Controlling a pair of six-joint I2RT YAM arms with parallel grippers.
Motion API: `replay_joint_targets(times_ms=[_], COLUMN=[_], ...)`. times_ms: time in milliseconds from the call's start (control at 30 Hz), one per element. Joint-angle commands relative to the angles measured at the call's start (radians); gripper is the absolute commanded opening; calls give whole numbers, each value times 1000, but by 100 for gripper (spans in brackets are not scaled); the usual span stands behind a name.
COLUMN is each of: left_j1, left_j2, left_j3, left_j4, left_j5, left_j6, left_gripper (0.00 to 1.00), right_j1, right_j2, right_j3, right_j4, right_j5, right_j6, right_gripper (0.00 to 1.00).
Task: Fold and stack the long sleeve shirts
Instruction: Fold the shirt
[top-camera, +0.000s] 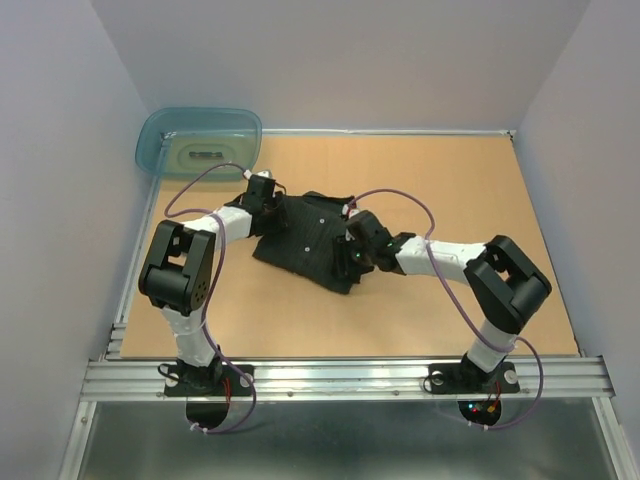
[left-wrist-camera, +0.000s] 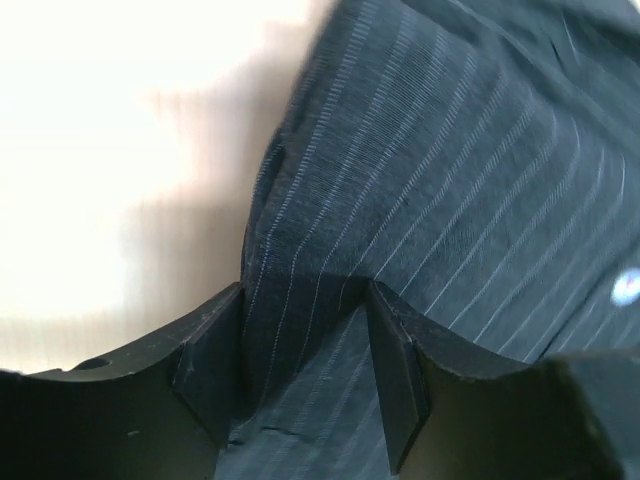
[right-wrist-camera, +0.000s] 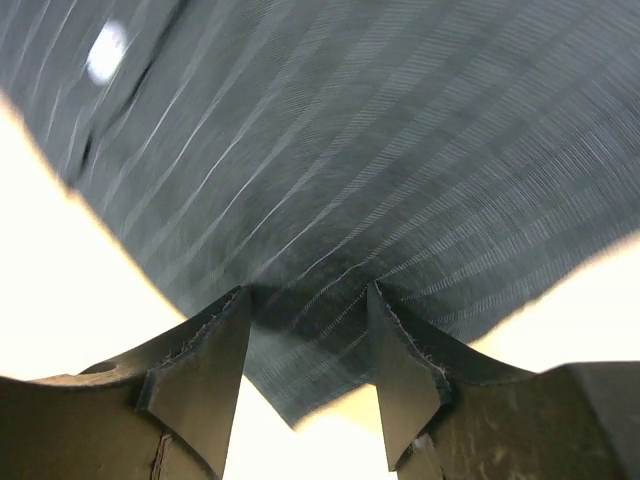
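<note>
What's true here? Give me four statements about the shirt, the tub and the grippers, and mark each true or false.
1. The pinstriped button-up shirt lies on the table. True.
2. The teal plastic tub sits at the far left corner. True.
3. The shirt is inside the tub. False: it lies on the table, apart from the tub.
4. The right gripper is shut. False: its jaws stand apart, with a shirt corner between them.

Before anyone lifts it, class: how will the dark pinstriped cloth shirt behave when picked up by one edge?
Probably floppy: the dark pinstriped cloth shirt lies in soft folds. Likely thin and light: fabric ridges up inside the open left gripper.
</note>
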Motion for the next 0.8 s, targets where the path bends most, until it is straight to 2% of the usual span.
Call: replay_joint_targets(times_ms=[0,133,333,400,467,633,767], left_j1=[-3,-18,-80,-119,-152,-242,-294], left_j2=[43,-32,-257,-323,-357,-374,-347], left_j3=[98,130,100,75,51,-41,-95], left_j4=[-73,-71,-99,-125,-129,-134,-125], left_j5=[-52,-78,-153,-152,-144,-60,-35], left_j6=[74,134,209,212,208,157,120], left_gripper=[61,61,61,61,62,62,62], right_j1=[168,199,77,40,18,-46,-121], right_j2=[-6,-73,-248,-269,-268,-210,-161], right_j3=[-17,12,79,79,75,113,180], right_j4=[-57,-58,-201,-236,-249,-226,-172], right_j5=[-78,-80,153,258,297,331,189], right_j6=[127,124,-156,-196,-225,-342,-509], right_gripper=[55,55,55,55,55,56,62])
